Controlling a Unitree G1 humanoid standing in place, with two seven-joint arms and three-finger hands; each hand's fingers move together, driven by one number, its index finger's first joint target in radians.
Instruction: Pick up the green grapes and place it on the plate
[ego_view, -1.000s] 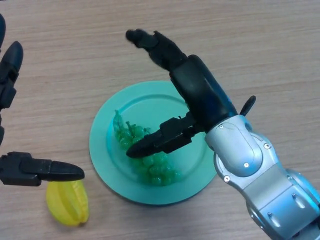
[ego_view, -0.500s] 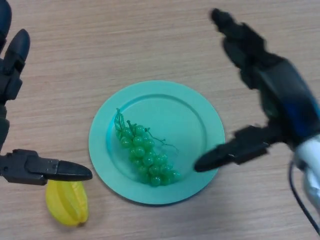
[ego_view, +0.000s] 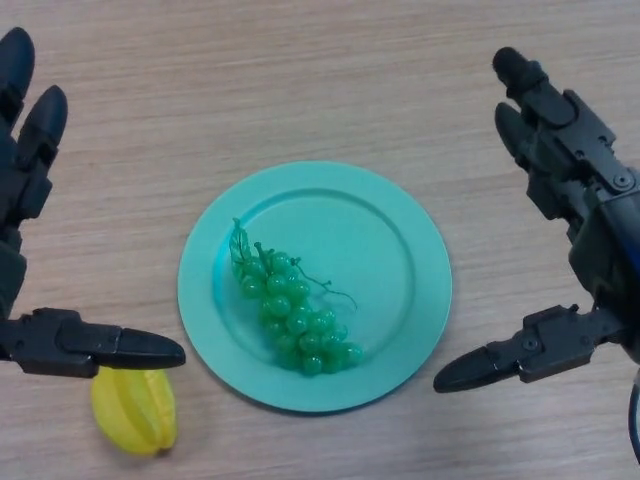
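It looked like a lab or test bench rather than anyone's home. The table (ego_view: 300, 70) was a plain pale wood-grain laminate, and on it sat only props: a teal plate (ego_view: 400, 240), a glossy bunch of plastic-looking green grapes (ego_view: 290, 310) and a yellow toy starfruit (ego_view: 135, 410). Black robot hands, the left hand (ego_view: 25, 200) and right hand (ego_view: 590, 220), framed the scene.

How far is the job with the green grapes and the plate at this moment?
It looks done: the bunch of green plastic grapes lies on the round teal plate. Nothing is in hand; the right hand is open beside the plate, and the left hand is open at the other side, above the yellow starfruit. Nothing seems left.
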